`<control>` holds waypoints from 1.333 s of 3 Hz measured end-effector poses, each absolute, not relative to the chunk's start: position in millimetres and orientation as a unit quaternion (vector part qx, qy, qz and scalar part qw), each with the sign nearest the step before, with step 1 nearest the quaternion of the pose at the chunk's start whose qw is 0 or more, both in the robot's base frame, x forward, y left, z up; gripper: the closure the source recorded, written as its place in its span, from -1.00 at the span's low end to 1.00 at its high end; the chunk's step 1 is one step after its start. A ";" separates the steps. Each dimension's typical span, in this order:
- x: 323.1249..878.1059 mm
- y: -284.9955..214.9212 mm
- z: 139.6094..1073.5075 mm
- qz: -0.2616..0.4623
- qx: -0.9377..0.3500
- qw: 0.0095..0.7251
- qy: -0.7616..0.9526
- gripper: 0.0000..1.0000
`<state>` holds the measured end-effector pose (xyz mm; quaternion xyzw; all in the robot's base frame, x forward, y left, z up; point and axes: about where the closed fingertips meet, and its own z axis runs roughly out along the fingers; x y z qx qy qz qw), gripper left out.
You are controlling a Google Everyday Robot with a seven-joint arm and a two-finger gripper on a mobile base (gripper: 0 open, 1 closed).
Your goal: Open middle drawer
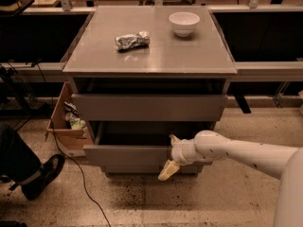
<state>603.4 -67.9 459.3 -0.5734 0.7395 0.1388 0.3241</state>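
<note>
The middle drawer (128,155) is a grey flat front, pulled partway out of the grey cabinet (151,60), and its dark inside shows behind the front. My gripper (169,155) is at the right part of that front. Its fingers are spread apart: the upper fingertip (172,139) is at the front's top edge and the tan lower finger (168,170) hangs below its bottom edge. The taller drawer front (149,107) sits above. A narrow strip of the lowest front (137,170) shows underneath.
A white bowl (184,22) and a crumpled foil packet (132,40) lie on the cabinet top. A cardboard box (66,126) stands at the cabinet's left. A person's shoe (40,176) and a cable (80,178) are on the floor at the left.
</note>
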 end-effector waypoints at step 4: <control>599.9 -48.7 437.7 0.187 -0.565 0.313 0.740 0.62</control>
